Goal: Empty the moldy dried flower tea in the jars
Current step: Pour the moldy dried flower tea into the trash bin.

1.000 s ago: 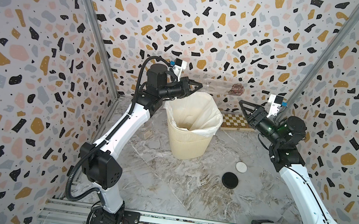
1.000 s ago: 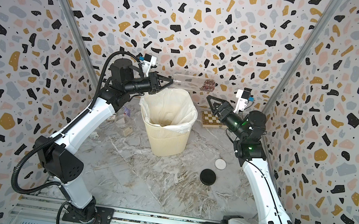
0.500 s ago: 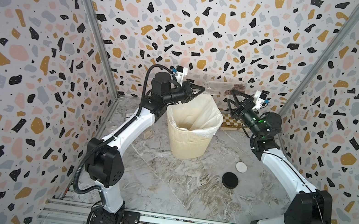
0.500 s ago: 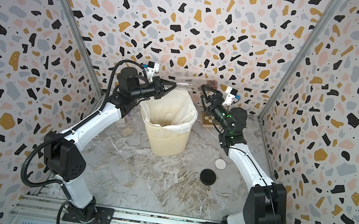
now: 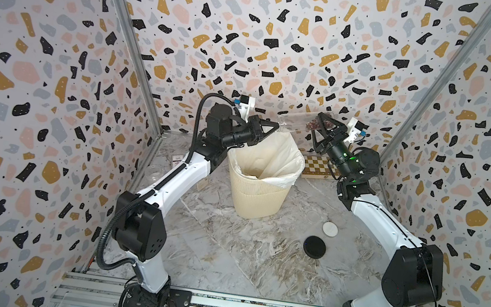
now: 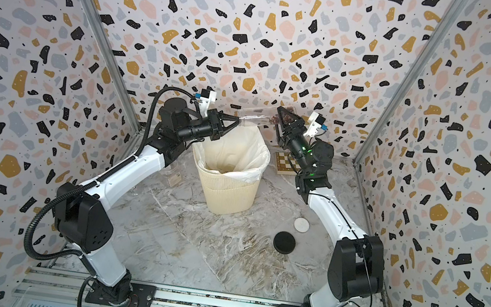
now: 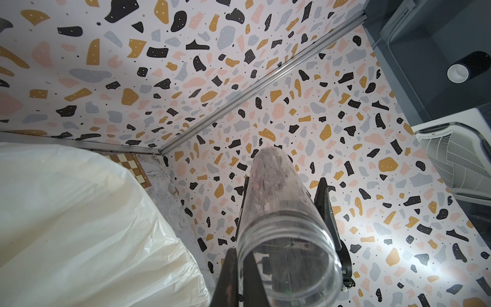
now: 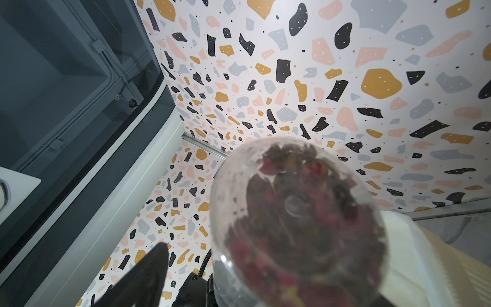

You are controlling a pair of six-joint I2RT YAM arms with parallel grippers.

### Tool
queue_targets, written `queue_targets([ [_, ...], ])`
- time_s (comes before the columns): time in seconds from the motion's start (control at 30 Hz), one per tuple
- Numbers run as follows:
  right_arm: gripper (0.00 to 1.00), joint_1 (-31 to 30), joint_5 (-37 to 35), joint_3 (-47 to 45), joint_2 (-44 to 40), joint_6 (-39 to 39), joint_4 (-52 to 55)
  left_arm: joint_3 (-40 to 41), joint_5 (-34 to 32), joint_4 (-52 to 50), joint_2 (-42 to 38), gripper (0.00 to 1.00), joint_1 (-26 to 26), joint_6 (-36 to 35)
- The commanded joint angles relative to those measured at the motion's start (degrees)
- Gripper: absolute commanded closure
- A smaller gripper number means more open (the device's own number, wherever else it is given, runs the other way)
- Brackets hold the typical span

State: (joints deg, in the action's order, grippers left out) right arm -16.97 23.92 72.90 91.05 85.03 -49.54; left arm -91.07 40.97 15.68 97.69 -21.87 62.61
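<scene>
A clear jar (image 5: 295, 123) (image 6: 257, 118) lies level in the air over the cream bin (image 5: 258, 202), lidless mouth toward my left arm. My left gripper (image 5: 274, 127) (image 7: 243, 265) is shut on the jar's rim, one finger inside the mouth and one outside. Reddish-brown moldy dried flower tea (image 5: 312, 125) (image 8: 265, 239) is heaped at the closed end. My right gripper (image 5: 316, 127) (image 6: 278, 121) stands open astride that end. In the right wrist view one finger (image 8: 148, 271) is apart from the glass and the other is hidden behind the jar (image 8: 297, 220).
The bin's white bag (image 6: 231, 149) gapes under the jar. On the marble floor to the right lie a black lid (image 5: 314, 246), a white lid (image 5: 330, 229) and a clear lid (image 5: 314, 215). A chessboard (image 5: 317, 168) sits at the back. Another clear jar (image 5: 155, 172) stands behind my left arm.
My right arm has swung in from the right, opened its jaws, and brought them around the jar's tea-filled end. My left arm has shifted slightly, still holding the jar's rim.
</scene>
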Motion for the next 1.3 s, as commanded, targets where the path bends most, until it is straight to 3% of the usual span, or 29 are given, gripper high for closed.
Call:
queue_targets([
  [0.0, 0.15, 0.4, -1.3, 2.8, 0.1, 0.0, -2.2, 0.8, 0.1, 4.8, -2.3, 1.00, -0.2, 0.7],
  [0.23, 0.29, 0.4, -0.8, 4.2, 2.0, 1.3, -3.2, 1.7, 0.3, 6.8, -2.3, 1.00, -0.5, 1.7],
  [0.4, 0.47, 0.4, -0.8, 4.1, 2.1, 1.0, -2.7, 2.2, 1.3, 7.0, -2.1, 1.00, -0.7, 2.1],
  [0.57, 0.50, 0.5, -0.6, 5.0, 1.7, -2.0, -0.5, 3.2, 1.7, 7.2, -2.8, 0.99, -0.7, 2.2],
  [0.63, 0.51, 0.6, -0.1, 6.4, 1.6, -5.3, 3.0, 2.8, 2.0, 5.5, -3.1, 0.87, -0.7, 1.5],
  [0.7, 0.53, 0.5, 0.4, 8.6, 1.3, -11.1, 8.6, 1.9, 1.4, 1.4, -3.7, 0.57, -0.8, -0.7],
  [0.8, 0.53, 0.7, -0.5, 8.8, 0.6, -16.3, 12.0, -0.5, -1.0, -11.2, -5.3, 0.32, -0.6, -8.5],
  [0.9, 0.54, 1.0, -0.4, 10.7, 0.6, -21.2, 17.3, -2.4, -4.1, -23.2, -7.4, 0.24, -0.1, -15.9],
  [0.97, 0.53, 0.8, 0.3, 13.9, 1.3, -26.3, 23.4, -1.7, -5.9, -27.1, -9.3, 0.22, 1.2, -17.2],
  [1.13, 0.54, -1.9, 1.4, 19.6, 4.0, -37.2, 35.6, 4.2, -6.8, -27.2, -14.9, 0.21, 5.3, -16.7],
  [1.27, 0.55, -5.0, -1.5, 22.8, 5.9, -46.6, 43.1, 6.1, -7.4, -27.6, -18.4, 0.22, 7.2, -17.9],
])
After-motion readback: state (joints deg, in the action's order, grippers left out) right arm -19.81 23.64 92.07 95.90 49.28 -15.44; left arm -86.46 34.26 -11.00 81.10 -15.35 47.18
